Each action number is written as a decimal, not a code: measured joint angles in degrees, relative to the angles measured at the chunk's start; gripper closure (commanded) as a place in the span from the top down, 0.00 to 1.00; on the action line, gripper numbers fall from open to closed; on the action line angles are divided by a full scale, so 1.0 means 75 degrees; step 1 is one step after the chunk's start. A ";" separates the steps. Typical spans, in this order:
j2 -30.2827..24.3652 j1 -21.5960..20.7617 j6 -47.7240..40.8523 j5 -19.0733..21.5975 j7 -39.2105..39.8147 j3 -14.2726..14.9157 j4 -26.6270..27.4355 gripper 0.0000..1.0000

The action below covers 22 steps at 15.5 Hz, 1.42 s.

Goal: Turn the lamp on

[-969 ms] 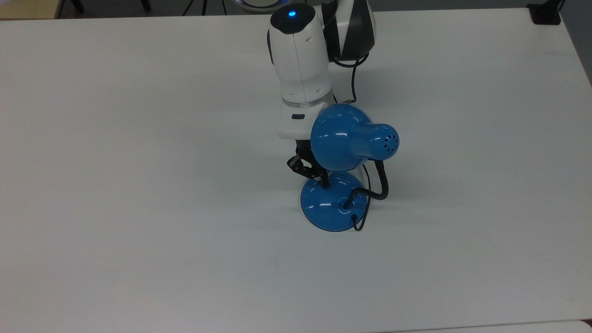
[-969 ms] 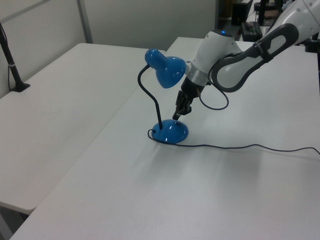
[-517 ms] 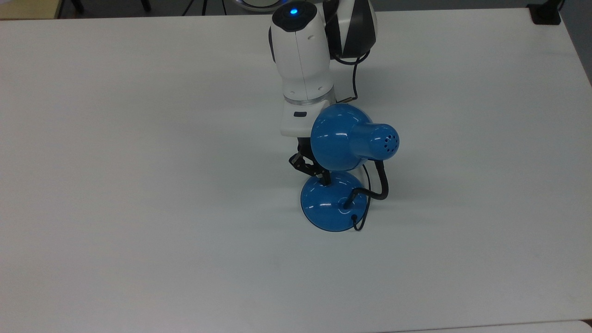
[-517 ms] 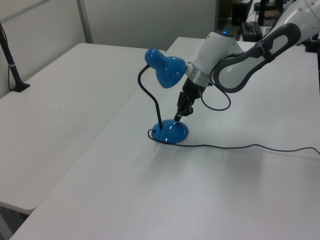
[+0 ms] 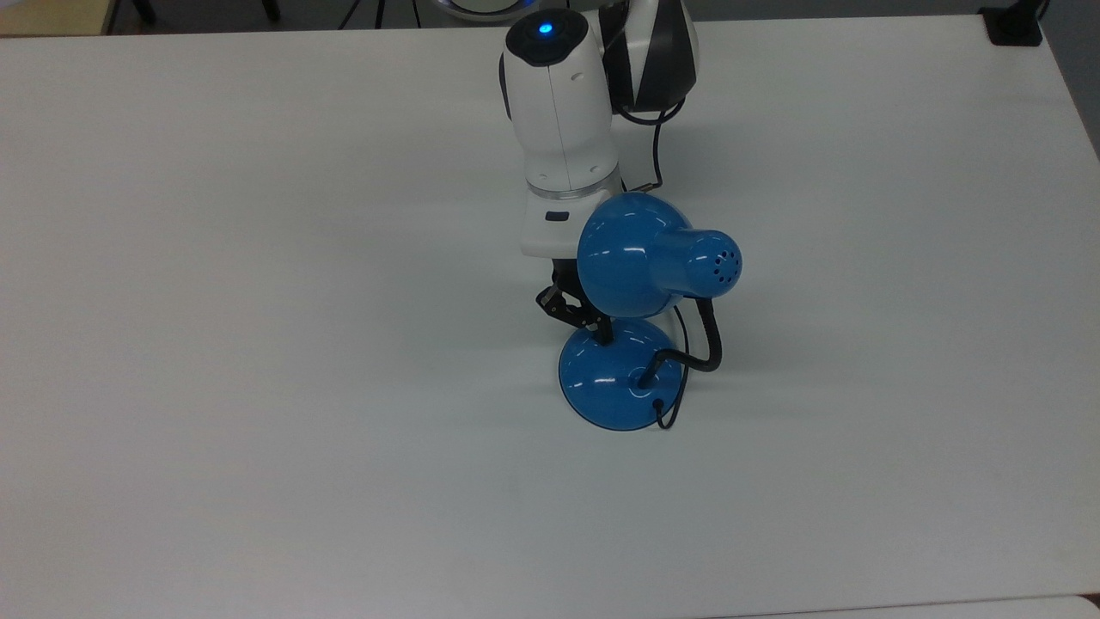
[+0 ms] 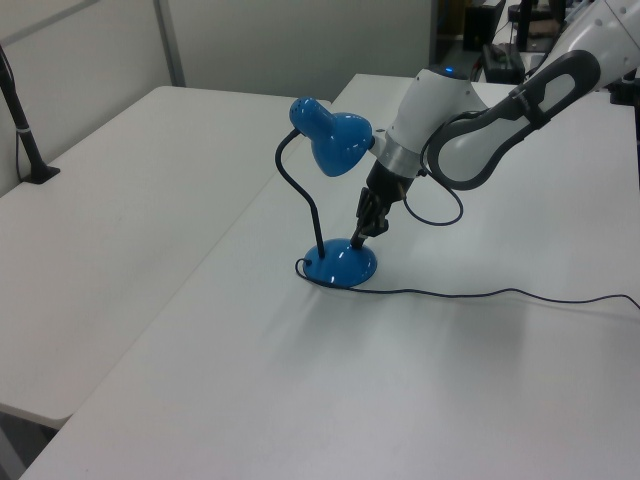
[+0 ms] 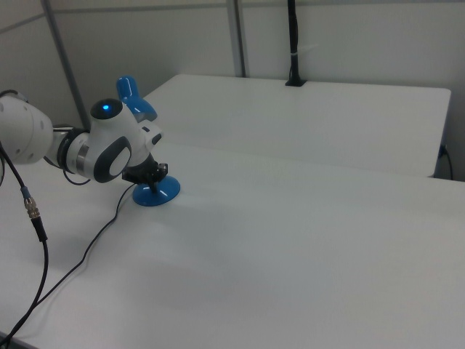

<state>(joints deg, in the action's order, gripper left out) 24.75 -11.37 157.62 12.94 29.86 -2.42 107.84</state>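
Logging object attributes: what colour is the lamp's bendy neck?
Black. The lamp's gooseneck shows best in the left view, between blue shade and base.

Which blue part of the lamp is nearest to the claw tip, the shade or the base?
The domed base: the claw tip sits at its rim, under the shade.

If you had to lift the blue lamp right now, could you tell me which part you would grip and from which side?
I would probably grip the black gooseneck just above the base, coming from the left view's left. That stretch is thin and nearly upright, while the base and shade are glossy and rounded, and the hand occupies the other side.
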 measured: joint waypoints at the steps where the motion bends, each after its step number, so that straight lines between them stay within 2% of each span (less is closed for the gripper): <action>1: 0.0004 0.0000 0.0003 0.0000 0.0000 -0.0002 -0.0002 0.00; 8: 0.0086 0.0000 0.0007 -0.0024 0.0004 -0.0020 -0.0105 0.00; 12: 0.0250 0.0003 0.0008 -0.0458 0.0005 -0.0068 -0.0333 0.00; 18: 0.0451 0.0009 0.0008 -0.0485 -0.0002 -0.0144 -0.0614 0.00; 22: 0.0558 0.0146 0.0008 -0.0485 -0.0041 -0.0339 -0.0760 0.00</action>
<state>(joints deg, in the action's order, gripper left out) 28.94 -10.27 157.68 9.30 29.55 -4.96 102.13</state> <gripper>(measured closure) 0.991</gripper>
